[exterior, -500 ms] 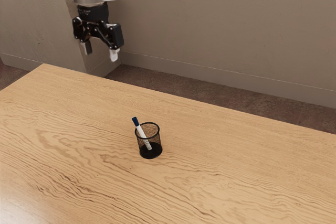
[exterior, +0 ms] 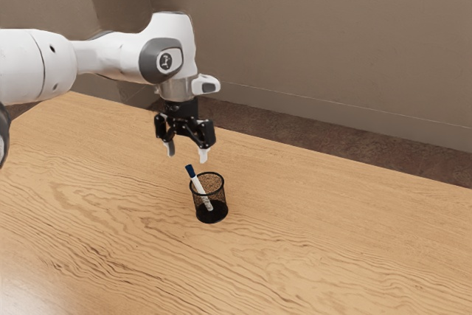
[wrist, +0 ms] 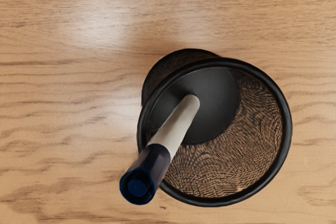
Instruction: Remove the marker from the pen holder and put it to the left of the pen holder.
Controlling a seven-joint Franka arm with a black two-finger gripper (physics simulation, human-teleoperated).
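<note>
My gripper (exterior: pixel 187 157) is open, with its fingers pointing down a little above the marker's capped end and nothing between them. The white marker (exterior: pixel 200 189) with a dark blue cap leans inside the black mesh pen holder (exterior: pixel 212 213), its cap sticking out over the rim towards the exterior view's left. In the wrist view the marker (wrist: pixel 174 131) slants from the holder's dark floor up across the rim, cap end nearest the camera, and the round pen holder (wrist: pixel 288 124) stands upright below my hand.
The wooden table (exterior: pixel 317 241) stretches around the holder on every side. Behind its far edge are a dark floor (exterior: pixel 295 142) and a plain wall (exterior: pixel 332 35).
My arm has swung in towards the exterior view's right and lowered, bringing the open gripper from beyond the table's far edge to near the holder. Marker and holder stay put.
</note>
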